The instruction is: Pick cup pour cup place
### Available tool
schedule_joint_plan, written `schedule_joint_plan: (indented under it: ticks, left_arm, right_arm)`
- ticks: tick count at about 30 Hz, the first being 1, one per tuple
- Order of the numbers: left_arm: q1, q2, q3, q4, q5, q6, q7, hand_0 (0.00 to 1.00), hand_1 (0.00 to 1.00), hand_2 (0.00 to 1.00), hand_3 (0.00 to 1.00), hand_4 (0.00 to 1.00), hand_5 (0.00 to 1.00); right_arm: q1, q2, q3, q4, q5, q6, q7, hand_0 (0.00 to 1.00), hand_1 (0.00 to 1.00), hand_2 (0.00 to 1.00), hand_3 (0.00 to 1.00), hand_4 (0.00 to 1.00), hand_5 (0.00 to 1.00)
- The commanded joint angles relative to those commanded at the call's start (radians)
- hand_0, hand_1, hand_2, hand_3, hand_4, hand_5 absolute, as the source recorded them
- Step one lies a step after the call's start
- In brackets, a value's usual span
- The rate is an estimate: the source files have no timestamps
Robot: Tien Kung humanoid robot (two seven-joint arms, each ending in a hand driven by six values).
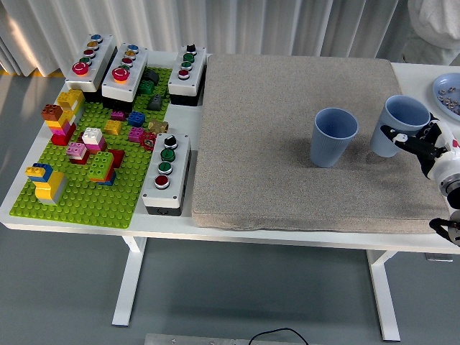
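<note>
At the far left a green brick baseplate (93, 172) is lying covered in coloured blocks, with grey button boxes (167, 171) sitting around it, and none of that is playing any part in the job. Moving right, a grey mat (273, 151) is covering most of the white surface (72, 219), and an upright blue cup (333, 136) is standing alone on it, mouth up. Just beside it, apart and not touching, the held cup (399, 126) is sitting in the right hand (417, 140), whose dark fingers are wrapping around its side; the cup is leaning a little and looks low over the mat, though I cannot tell whether its base is touching. To my eye the placing is what is being done, so the hand should be levelling the cup, letting the base settle flat on the mat, then loosening the fingers straight outward without dragging the rim toward its neighbour. At the right edge a pale plate (447, 93) holding small bits is peeking in. No brand, label or readable writing is showing on any cup or box. The left hand is not showing.
</note>
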Motion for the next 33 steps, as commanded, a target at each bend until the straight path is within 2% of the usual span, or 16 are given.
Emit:
schedule_joint_plan:
  ticks: [8,27,32,33]
  left_arm:
    - [-0.001,0.0,0.001,0.0,0.0,0.0,0.0,0.729,0.78,0.824,0.693,0.504,0.956]
    - [-0.001,0.0,-0.002,-0.001,0.006,0.0,0.002,0.729,0.78,0.824,0.693,0.505,0.957]
    - [0.002,0.0,-0.003,-0.001,0.008,0.0,0.002,0.729,0.779,0.823,0.693,0.504,0.955]
    - [0.002,0.0,-0.003,-0.001,0.008,-0.001,0.002,0.729,0.779,0.823,0.693,0.504,0.955]
  right_arm:
    - [-0.001,0.001,-0.028,-0.013,-0.079,-0.029,0.041,0.771,0.629,0.51,0.515,0.542,0.002]
    - [-0.012,0.015,-0.05,-0.06,-0.07,-0.03,0.076,0.788,0.629,0.509,0.513,0.54,0.002]
    - [-0.012,0.013,-0.045,-0.06,-0.072,-0.015,0.073,0.788,0.633,0.51,0.521,0.54,0.002]
    - [-0.014,0.013,-0.038,-0.058,-0.081,0.007,0.061,0.788,0.633,0.51,0.521,0.54,0.002]
